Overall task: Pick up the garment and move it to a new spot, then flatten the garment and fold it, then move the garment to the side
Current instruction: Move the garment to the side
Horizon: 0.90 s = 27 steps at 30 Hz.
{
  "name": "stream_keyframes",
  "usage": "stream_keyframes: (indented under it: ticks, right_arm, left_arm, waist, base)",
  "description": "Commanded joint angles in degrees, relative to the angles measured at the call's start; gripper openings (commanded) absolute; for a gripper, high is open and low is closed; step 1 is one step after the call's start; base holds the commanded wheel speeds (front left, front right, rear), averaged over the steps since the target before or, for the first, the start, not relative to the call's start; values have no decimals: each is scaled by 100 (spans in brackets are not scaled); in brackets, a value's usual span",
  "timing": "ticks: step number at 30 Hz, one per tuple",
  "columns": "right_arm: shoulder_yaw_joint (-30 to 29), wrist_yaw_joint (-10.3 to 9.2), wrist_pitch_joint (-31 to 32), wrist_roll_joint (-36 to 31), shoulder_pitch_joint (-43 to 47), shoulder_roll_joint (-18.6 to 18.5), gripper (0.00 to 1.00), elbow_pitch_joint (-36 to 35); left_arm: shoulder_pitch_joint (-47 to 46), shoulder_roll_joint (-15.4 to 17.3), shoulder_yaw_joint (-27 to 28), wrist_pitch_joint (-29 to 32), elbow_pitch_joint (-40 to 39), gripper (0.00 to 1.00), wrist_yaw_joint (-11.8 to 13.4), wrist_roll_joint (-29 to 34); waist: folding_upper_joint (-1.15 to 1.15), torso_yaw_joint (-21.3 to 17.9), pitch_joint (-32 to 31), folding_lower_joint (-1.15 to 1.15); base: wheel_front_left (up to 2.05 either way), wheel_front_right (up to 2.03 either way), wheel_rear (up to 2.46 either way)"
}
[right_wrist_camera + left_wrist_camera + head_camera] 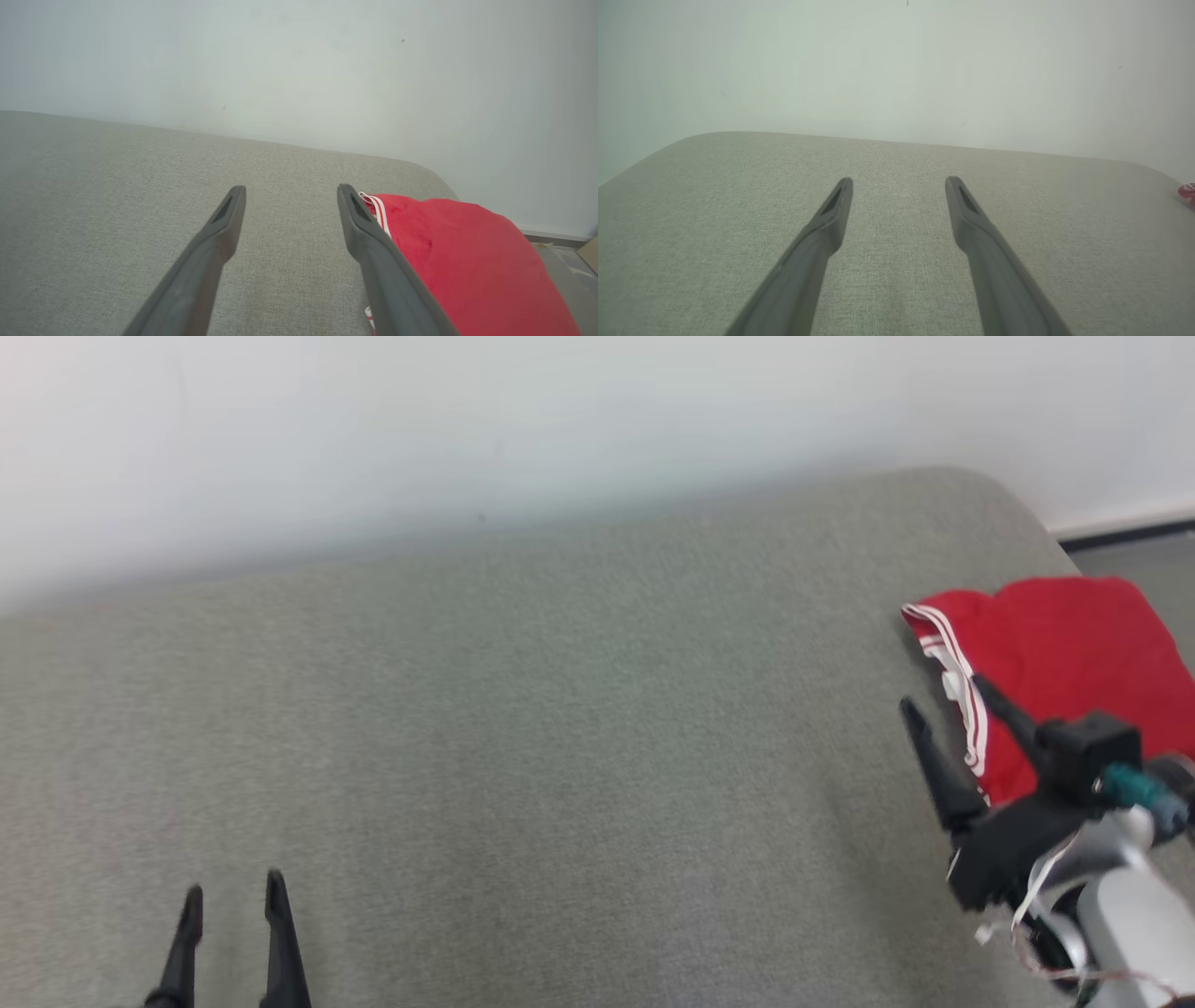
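Note:
The garment (1064, 644) is red cloth with white stripes along one edge, lying folded at the right end of the grey cushioned surface (523, 737). My right gripper (943, 695) hovers open just left of it, its right finger over the striped edge. The right wrist view shows the garment (467, 261) beside and behind the right finger (373, 252), with nothing between the fingers. My left gripper (233, 891) stands open at the lower left, far from the garment. In the left wrist view the left gripper (899, 179) is empty, and a sliver of the garment (1187, 192) shows at the right edge.
A pale wall (467, 429) rises right behind the surface. The surface's rounded right end drops to a grey floor (1139, 555) with a dark baseboard. A wide stretch of bare cushion lies between the two grippers.

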Motion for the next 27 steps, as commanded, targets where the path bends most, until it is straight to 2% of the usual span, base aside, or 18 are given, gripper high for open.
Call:
stream_keyframes:
  ticks: [1, 13, 19, 27]
  right_arm:
    - [-30, -16, -69, 24, 106, 25, 100, 7]
    - [-736, -16, -792, -231, 1108, 577, 100, 48]
    - [-1068, -16, -1122, -475, 1428, 892, 100, -10]
    - [-1034, -16, -1340, -645, 1627, 1078, 100, 12]
  left_arm:
    - [83, -16, 15, -16, 21, 100, 12, 6]
    - [316, -20, 39, -15, 305, 100, 267, -285]
    - [423, -22, 177, -15, 179, 100, 221, -91]
    - [548, -20, 145, -15, 116, 100, 117, 217]
  waist:
    - [1, 250, -270, 2]
    - [1, 523, -590, 2]
    - [1, 533, -696, 2]
    - [1, 523, -765, 2]
  base:
    - [0, 0, 0]
    - [0, 0, 0]
    - [0, 0, 0]
    - [0, 0, 0]
